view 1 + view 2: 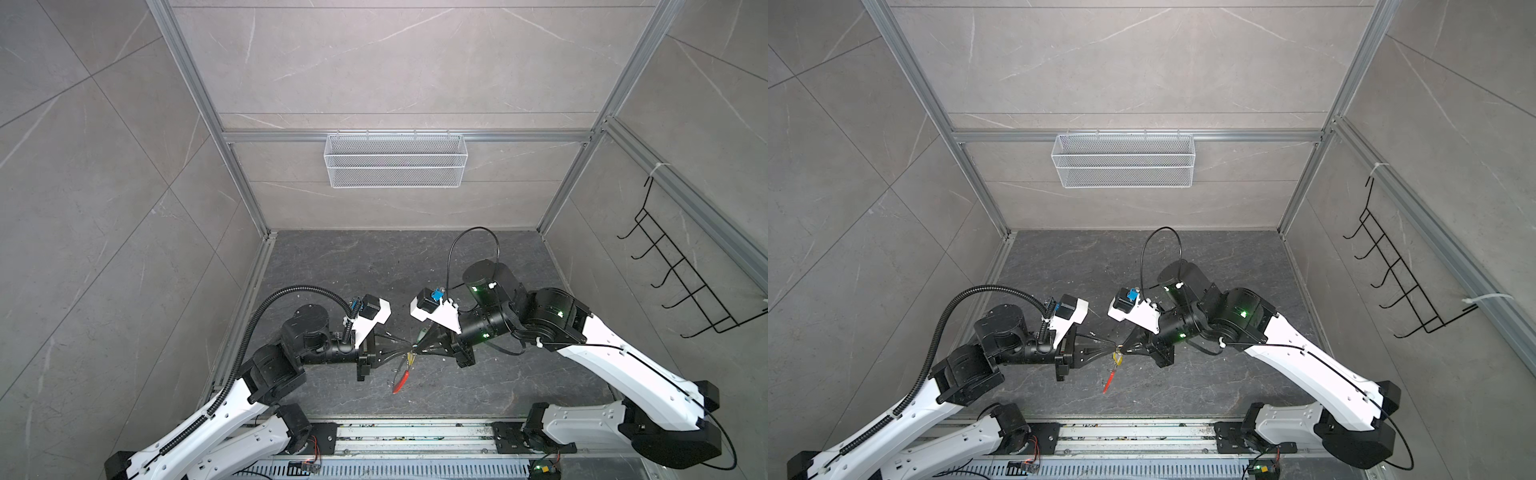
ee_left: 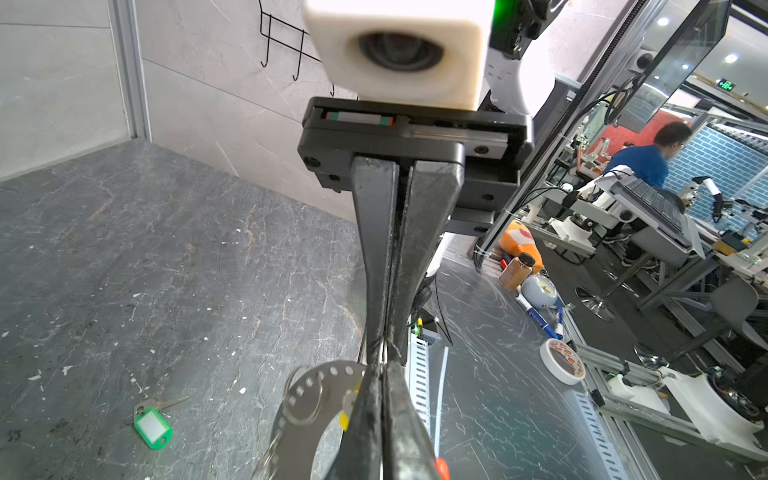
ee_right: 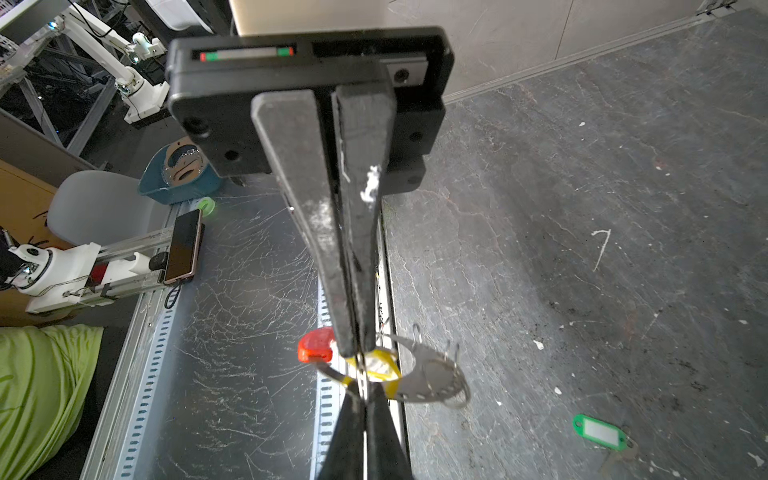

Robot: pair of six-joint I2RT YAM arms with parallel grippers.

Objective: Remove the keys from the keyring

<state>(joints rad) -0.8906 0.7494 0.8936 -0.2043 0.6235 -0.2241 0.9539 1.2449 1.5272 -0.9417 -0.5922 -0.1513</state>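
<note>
Both grippers meet tip to tip above the middle of the dark table. The keyring (image 3: pixel 434 376), a flat metal loop with holes and a red sleeve (image 3: pixel 316 345), hangs between them; it also shows in both top views (image 1: pixel 401 380) (image 1: pixel 1109 380). My right gripper (image 3: pixel 363 388) (image 1: pixel 419 347) is shut on the loop's strip. My left gripper (image 2: pixel 381 368) (image 1: pixel 409 345) is shut at the yellow key tag (image 3: pixel 380 368) (image 1: pixel 410 357), which its fingers largely hide. The green key tag (image 2: pixel 152 428) (image 3: pixel 600 432) lies apart on the table, a metal key beside it.
A white mesh basket (image 1: pixel 395 160) hangs on the back wall. A black wire hook rack (image 1: pixel 681 270) hangs on the right wall. The arms' metal base rail (image 1: pixel 415 434) runs along the front edge. A tape roll (image 2: pixel 563 360) and bottles lie beyond the table.
</note>
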